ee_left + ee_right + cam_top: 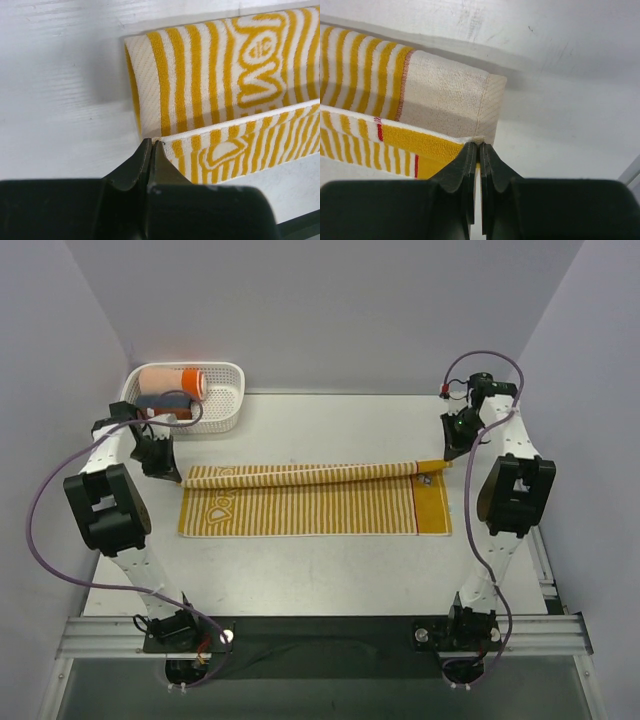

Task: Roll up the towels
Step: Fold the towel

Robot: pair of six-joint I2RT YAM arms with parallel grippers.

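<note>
Crosswise, towel [300,508] between left gripper [151,147] and right gripper [480,147], corner in each.

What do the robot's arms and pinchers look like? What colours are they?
The left arm and right arm are built alike: white tube-shaped links joined by chunky black blocks. A thin purple cable loops along each one. The left gripper and right gripper each have two dark, pointed fingers.
</note>
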